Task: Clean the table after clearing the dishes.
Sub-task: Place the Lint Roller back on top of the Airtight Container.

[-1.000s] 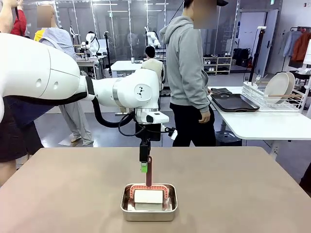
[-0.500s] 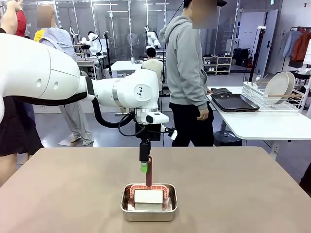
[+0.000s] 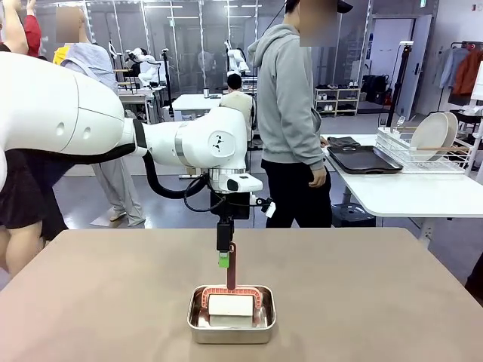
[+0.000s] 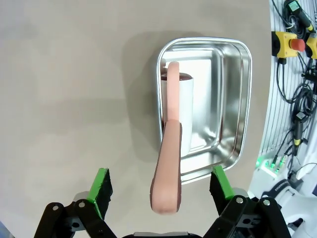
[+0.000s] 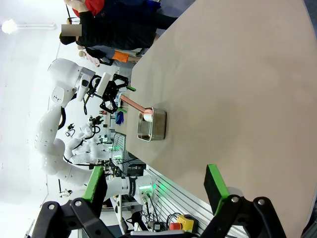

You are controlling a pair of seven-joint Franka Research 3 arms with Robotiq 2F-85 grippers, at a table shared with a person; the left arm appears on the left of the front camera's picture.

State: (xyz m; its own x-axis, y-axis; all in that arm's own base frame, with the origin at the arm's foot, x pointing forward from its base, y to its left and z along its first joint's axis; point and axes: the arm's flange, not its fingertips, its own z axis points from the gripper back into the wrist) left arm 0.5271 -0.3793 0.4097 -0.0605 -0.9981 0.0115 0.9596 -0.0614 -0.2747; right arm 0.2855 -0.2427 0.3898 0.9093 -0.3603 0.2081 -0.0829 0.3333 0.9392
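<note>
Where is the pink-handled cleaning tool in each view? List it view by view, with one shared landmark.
Front view: the pink-handled tool stands low at centre, under the left gripper.
Left wrist view: its handle rises between the open fingers.
Right wrist view: small, left of centre.
Shared landmark: the steel pan holding its head.

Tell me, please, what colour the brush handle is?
Salmon pink; the handle shows best in the left wrist view.
</note>
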